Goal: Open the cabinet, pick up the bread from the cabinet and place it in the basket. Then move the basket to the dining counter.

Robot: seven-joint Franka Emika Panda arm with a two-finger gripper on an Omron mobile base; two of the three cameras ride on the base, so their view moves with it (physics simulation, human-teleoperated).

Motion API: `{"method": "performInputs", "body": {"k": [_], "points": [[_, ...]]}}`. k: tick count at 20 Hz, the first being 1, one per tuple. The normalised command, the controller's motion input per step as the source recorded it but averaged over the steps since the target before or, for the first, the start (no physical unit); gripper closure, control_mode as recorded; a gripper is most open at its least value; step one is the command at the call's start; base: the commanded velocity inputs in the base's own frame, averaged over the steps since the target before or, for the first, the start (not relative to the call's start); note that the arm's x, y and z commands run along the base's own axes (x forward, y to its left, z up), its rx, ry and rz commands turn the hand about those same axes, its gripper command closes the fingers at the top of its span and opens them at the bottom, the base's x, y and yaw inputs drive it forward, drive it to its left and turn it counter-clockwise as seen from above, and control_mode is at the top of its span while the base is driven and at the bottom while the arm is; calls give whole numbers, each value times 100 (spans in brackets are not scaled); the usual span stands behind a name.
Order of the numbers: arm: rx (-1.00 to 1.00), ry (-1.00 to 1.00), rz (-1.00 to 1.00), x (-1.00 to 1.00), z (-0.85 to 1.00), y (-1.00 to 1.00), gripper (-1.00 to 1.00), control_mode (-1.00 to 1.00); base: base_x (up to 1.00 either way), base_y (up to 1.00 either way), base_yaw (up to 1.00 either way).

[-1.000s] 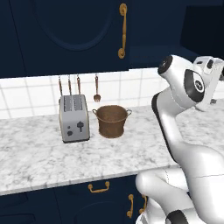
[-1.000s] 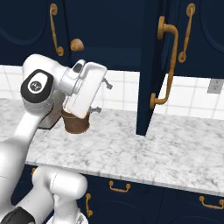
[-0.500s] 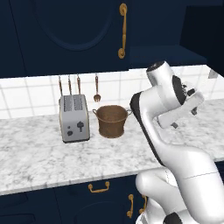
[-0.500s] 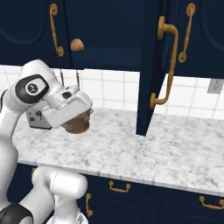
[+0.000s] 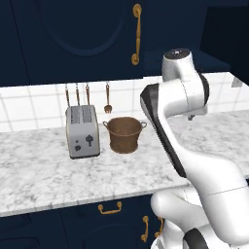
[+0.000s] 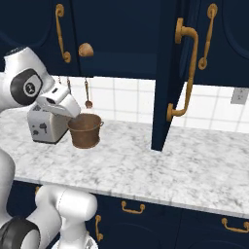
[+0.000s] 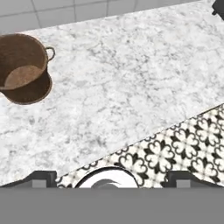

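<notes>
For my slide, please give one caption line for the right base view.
Cabinet door open, bread on its shelf, basket beside the toaster on the marble worktop.

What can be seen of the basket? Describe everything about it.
The basket is a round, pot-shaped container of brown woven material with two small loop handles at its rim. It stands upright on the white-grey marble worktop, just beside the silver toaster and apart from it, below utensils hanging on the tiled wall. In the hand view its inside looks empty, showing a lighter brown bottom. Nothing grips or touches it apart from the worktop.
</notes>
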Motion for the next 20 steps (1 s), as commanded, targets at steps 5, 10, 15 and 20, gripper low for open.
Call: {"method": "performInputs", "body": {"k": [5,10,15,20], "points": [[19,-67,-1,70,98,23,-100,-100,0,0,0],[24,-34,37,37,100,11,-100,-100,0,0,0],[-11,-18,31,18,84,23,-100,-100,0,0,0],[-52,-8,0,8,67,69,-100,-100,0,0,0]]}}
